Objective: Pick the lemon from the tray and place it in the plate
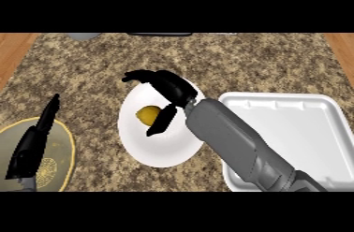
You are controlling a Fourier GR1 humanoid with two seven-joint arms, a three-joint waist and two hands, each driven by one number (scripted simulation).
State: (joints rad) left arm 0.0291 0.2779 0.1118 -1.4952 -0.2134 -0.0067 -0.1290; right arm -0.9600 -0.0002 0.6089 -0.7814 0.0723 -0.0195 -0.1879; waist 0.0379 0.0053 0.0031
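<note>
Right forearm crossing the counter's middle, bare stone lying open along the far side

The right hand (pixel 168 88) and its grey forearm are slanting over the white plate (pixel 160 154), covering its far and right rim above the lemon (pixel 146 115); the white tray (pixel 290 133) is filling the right side. The left hand (pixel 33 142) is standing over the yellow-rimmed plate (pixel 61 156) at the left edge. Speckled counter (pixel 228 62) beyond the plate is lying unobstructed, as is the strip between the two plates.
</note>
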